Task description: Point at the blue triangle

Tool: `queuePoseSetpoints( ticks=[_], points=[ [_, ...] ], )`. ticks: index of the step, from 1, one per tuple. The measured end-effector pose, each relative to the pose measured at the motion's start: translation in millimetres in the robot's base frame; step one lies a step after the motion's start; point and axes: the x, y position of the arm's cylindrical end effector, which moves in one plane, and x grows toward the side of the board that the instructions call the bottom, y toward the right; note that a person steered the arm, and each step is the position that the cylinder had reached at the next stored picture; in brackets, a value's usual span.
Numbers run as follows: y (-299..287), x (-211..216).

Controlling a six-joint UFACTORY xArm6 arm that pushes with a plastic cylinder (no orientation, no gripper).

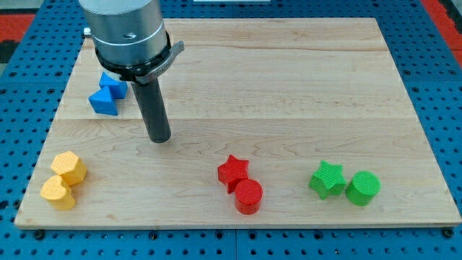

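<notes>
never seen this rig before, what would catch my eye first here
The big grey arm at the view's top left, its dark rod ending in my tip, just right of and below the blue triangle and a second blue block. Along the bottom sit bright pairs: two yellow blocks, red star with red cylinder, green star with green cylinder.

Pale wooden board: smooth, visibly grained planks. Matt plastic blocks with finely ridged faces: blue triangle, red star, green cylinder, yellow block. Brushed grey metal arm housing; dark matt rod.
</notes>
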Motion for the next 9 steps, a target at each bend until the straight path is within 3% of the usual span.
queuePoseSetpoints(
  ticks=[9],
  points=[
    [29, -2]
  ],
)
